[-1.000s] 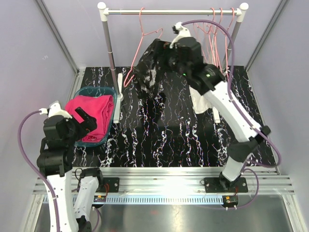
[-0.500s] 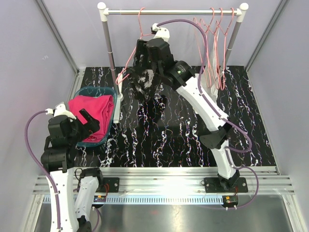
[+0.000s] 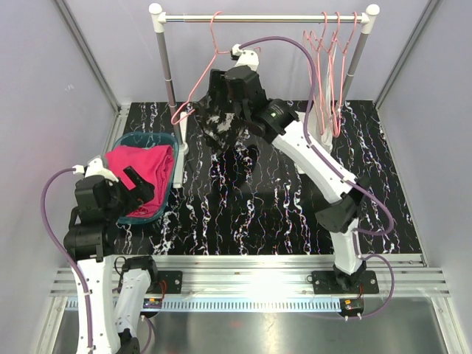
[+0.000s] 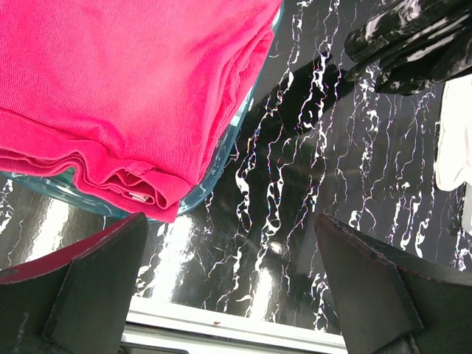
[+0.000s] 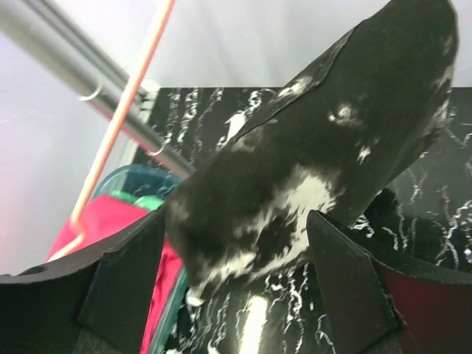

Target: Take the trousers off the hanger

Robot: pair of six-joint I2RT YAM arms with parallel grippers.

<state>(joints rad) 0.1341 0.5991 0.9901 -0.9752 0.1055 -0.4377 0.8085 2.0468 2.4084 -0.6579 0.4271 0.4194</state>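
- The right arm has shifted a little to the left within the last second; the right gripper (image 5: 236, 228) is still sitting over the black speckled trousers (image 3: 221, 122).
- The black speckled trousers are still hanging from the pink hanger (image 3: 192, 88) below the left half of the rail; the hanger is tilting, with its lower bar pushed out towards the rail's left post.
- The right fingers are narrowing and are standing either side of the bunched cloth; whether they are already pinching it cannot be told.
- Judgement: the grasp on a hung garment is being set up; pulling it off the hanger is the step not yet done.
- The pink trousers (image 3: 144, 162) are lying in the basket (image 3: 144, 136), in front of the rail's left post; these are already off the hanger.
- The left gripper (image 4: 230, 251) is hovering over the basket edge; its fingers are spread wide and are holding nothing.
- Bare hangers (image 3: 324, 66) are crowding the right end of the rail.
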